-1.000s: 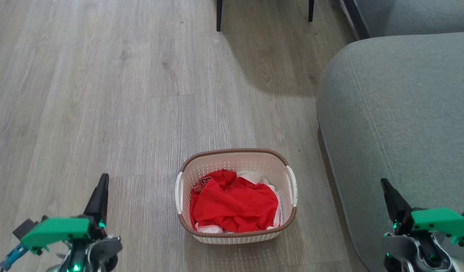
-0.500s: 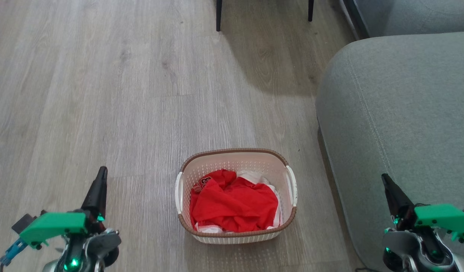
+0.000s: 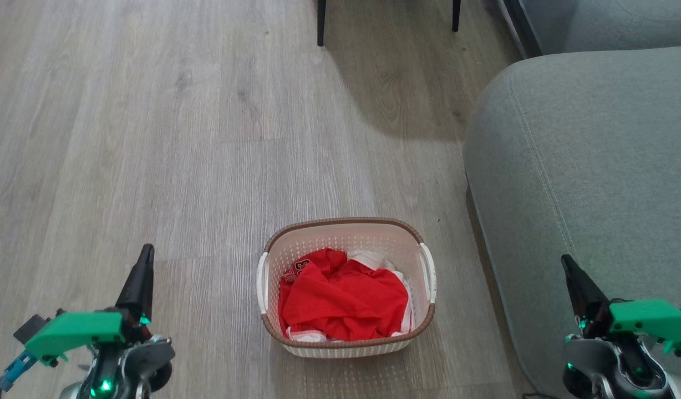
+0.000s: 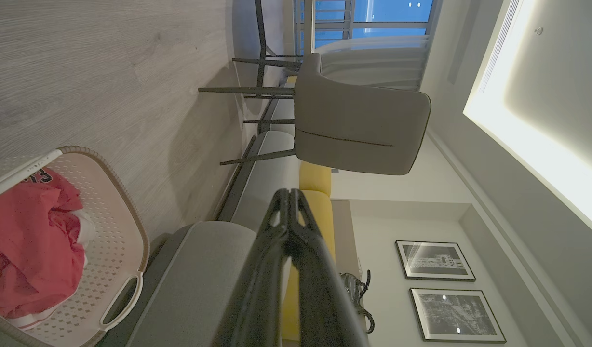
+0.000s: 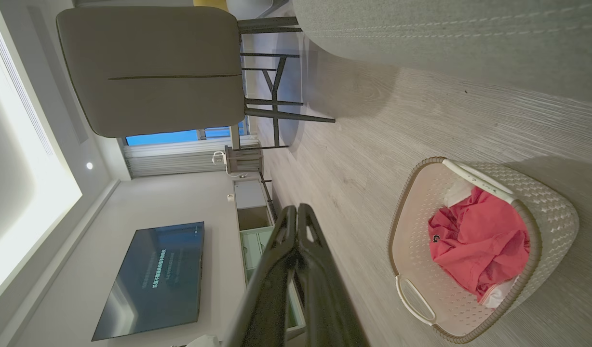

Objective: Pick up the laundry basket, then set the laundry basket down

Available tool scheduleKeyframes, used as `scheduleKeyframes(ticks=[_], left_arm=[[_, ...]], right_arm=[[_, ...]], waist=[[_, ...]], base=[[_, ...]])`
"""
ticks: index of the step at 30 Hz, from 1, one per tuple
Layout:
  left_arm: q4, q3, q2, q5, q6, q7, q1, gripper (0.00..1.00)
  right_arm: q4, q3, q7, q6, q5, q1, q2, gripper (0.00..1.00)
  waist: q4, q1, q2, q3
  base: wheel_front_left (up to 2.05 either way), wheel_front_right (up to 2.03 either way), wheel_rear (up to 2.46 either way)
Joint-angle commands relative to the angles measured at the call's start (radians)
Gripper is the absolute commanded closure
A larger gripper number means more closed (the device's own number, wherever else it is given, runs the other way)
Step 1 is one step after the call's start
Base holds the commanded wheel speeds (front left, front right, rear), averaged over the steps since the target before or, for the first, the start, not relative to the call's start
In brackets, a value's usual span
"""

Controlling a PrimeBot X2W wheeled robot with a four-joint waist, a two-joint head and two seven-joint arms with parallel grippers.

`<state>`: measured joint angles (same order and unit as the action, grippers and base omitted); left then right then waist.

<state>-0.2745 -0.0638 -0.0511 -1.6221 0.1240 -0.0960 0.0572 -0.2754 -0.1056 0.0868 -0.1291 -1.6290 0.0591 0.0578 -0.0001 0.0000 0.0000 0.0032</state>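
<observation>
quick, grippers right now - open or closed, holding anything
Left gripper: closed, holding nothing.
Right gripper: closed, holding nothing.

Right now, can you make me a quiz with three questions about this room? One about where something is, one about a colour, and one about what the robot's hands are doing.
1. Where is the laundry basket?
A. on the floor, beside the grey sofa
B. on a table
C. on a shelf

2. What colour is the biggest cloth inside it?
A. blue
B. yellow
C. red

3. What are the left gripper and right gripper doing?
A. squeezing the handles
B. shut, holding nothing, apart from the basket
C. lifting the cloth

Answers:
1 A: it stands on wood planks next to the sofa's edge.
2 C: red fabric covers most of the inside.
3 B: each wrist view shows its fingers pressed together on nothing.
</observation>
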Motion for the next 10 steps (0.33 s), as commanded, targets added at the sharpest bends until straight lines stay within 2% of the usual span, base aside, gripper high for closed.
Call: scheduleKeyframes(ticks=[1, 10], left_arm=[[0.030, -0.034, -0.011, 0.000, 0.007, -0.004, 0.049, 1.00], [0.030, -0.036, -0.010, 0.002, 0.007, -0.006, 0.050, 1.00]], right_arm=[[0.032, 0.014, 0.008, -0.002, 0.002, 0.047, 0.009, 1.00], [0.032, 0.012, 0.010, -0.002, 0.004, 0.047, 0.007, 1.00]], waist=[[0.000, 0.0000, 0.0000, 0.000], [0.000, 0.0000, 0.0000, 0.000]], base=[[0.00, 0.00, 0.00], [0.00, 0.00, 0.00]])
